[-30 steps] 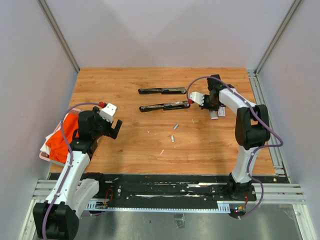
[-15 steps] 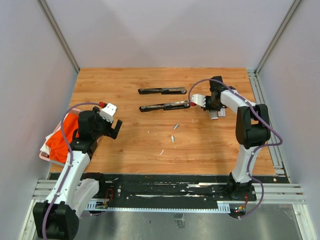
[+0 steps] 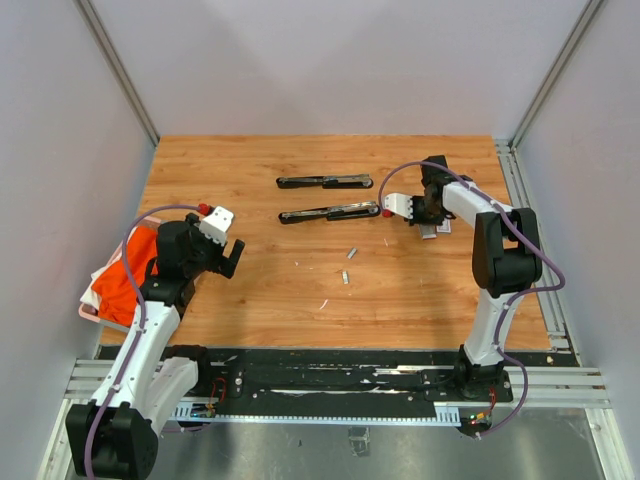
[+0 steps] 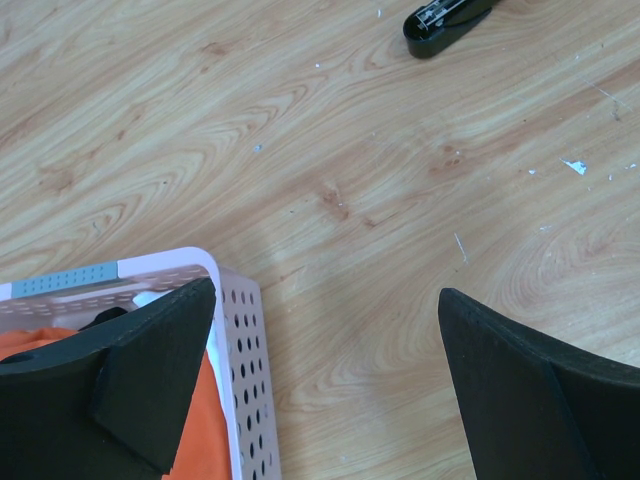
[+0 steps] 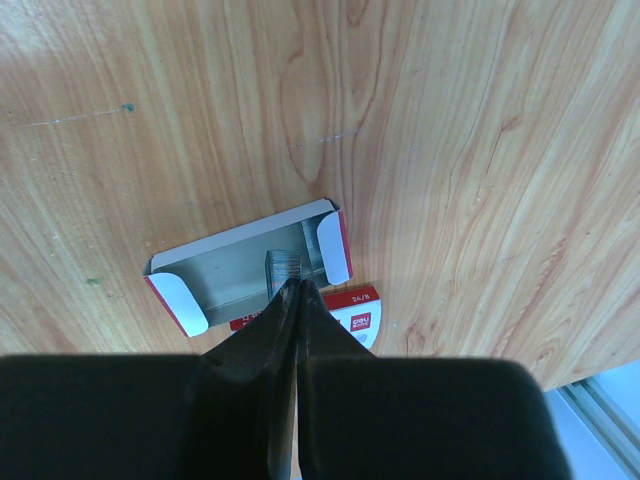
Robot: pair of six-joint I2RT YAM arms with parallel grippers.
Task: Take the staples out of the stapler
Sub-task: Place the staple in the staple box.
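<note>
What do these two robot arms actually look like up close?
The left arm and right arm have white links, black joints and looping lilac cables. The left gripper and right gripper each carry two black wedge-shaped fingers; white camera blocks sit at the wrists.

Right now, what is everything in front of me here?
table: one, brown wood, under everything
staplers: two, black, opened flat, far middle
staples: three strips seen, silvery-grey; two loose mid-table, one in the box
box: one, white with red print, open, right side
basket: one, pink, left edge
cloth: one, orange, in basket
left tool: black, open, beside basket
right tool: black, shut, tips at the boxed strip
</note>
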